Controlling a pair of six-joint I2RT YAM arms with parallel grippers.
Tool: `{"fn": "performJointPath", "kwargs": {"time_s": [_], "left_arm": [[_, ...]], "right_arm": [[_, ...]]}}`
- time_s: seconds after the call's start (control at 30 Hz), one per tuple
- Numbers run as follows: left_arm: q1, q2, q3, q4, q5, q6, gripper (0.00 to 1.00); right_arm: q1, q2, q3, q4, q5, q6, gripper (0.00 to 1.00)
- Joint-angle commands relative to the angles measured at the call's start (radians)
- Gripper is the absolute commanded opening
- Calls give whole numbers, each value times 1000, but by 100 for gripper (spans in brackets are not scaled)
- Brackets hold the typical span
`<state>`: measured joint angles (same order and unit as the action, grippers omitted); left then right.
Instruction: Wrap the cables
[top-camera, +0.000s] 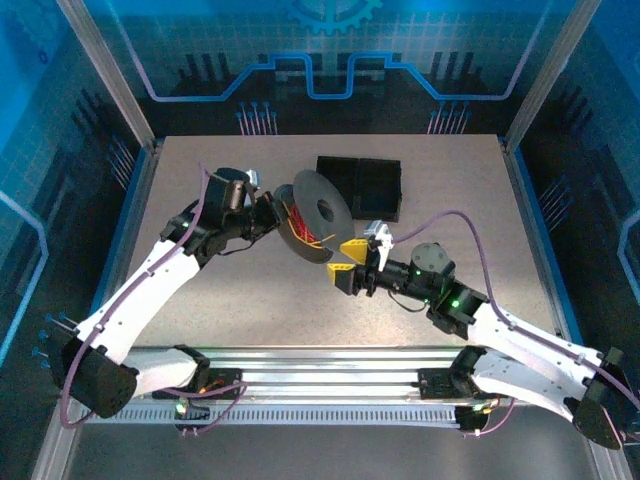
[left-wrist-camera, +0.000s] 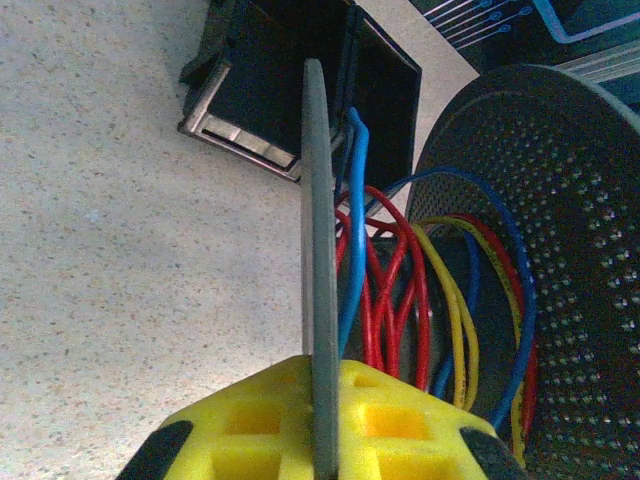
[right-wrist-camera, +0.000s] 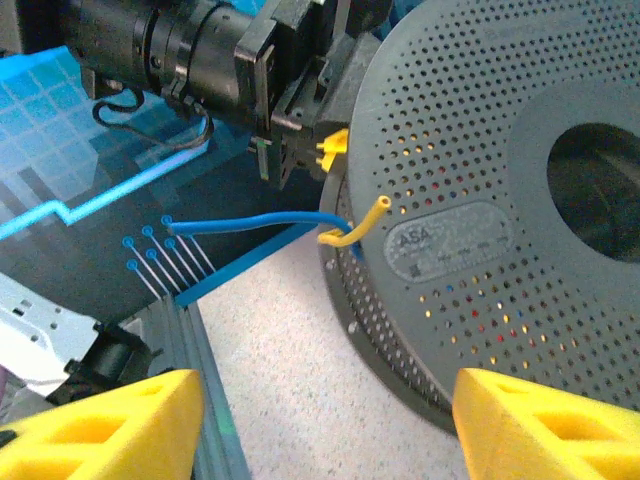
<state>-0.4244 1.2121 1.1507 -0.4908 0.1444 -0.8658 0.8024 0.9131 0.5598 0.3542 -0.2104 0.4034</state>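
Note:
The cables, red, blue and yellow, are wound loosely between the two flanges of a grey perforated spool. My left gripper is shut on the thin edge of one flange and holds the spool tilted in the air. In the right wrist view a blue cable end and a yellow cable end stick out past the flange's rim. My right gripper stands open just in front of the spool, nothing between its fingers.
A black open box sits on the table right behind the spool. The left arm's wrist is close to the spool's left side. The table's front rail runs along the left of my right gripper's view.

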Motion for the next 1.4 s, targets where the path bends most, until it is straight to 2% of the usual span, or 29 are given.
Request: {"fn": "performJointPath", "kwargs": {"time_s": [0.0,0.17,0.37,0.57,0.73,0.83,0.97,1.1,1.17,1.27,1.37], "left_arm": [[6,-2,-4,113,70,-53,0],[6,-3,-12,120,68,-56,0],[6,2,-17,128,69,-57,0],[6,1,-20,134,72,-59,0],[6,0,-23,138,72,-60,0],[6,-3,-28,140,72,-62,0],[6,-6,-28,141,69,-64,0],[6,-8,-32,151,66,-71,0],[6,-8,-32,150,68,-72,0],[6,-12,-37,156,62,-79,0],[6,-16,-40,162,53,-88,0]], "right_arm": [[-18,33,-23,269,-54,-4,71],[-26,93,-8,362,-101,-23,74],[-26,134,52,339,-90,-46,73],[-31,169,94,316,-64,-55,68],[-41,197,117,310,-87,-34,53],[-45,208,122,310,-102,-22,39],[-46,211,112,310,-104,-12,37],[-44,215,105,316,-104,-4,30],[-44,224,106,319,-111,-1,21],[-44,237,111,315,-115,4,1],[-37,241,109,312,-117,6,0]]}}
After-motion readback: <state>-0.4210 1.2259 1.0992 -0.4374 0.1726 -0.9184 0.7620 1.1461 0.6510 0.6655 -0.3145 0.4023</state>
